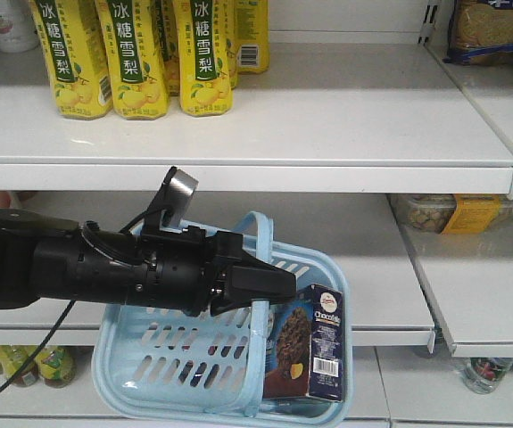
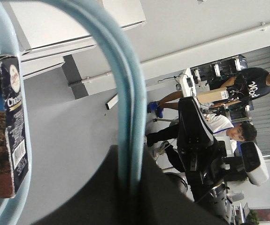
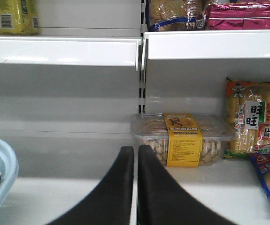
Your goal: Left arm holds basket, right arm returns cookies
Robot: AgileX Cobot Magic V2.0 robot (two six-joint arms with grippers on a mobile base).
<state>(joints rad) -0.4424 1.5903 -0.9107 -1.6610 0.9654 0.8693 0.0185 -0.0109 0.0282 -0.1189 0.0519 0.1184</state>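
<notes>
The holding half looks done: the left end effector point(image 1: 269, 285) is clamped shut on the hoop handle point(image 1: 254, 227) of the light blue basket point(image 1: 149, 361), which hangs tilted in front of the shelves. The return looks not yet begun, since the cookie carton point(image 1: 314, 343) stands upright in the basket's right end, touched by nothing. The right end effector point(image 3: 135, 152) has its two black fingers nearly pressed together and empty, pointing at the lower shelf point(image 3: 69, 194) just right of the basket.
</notes>
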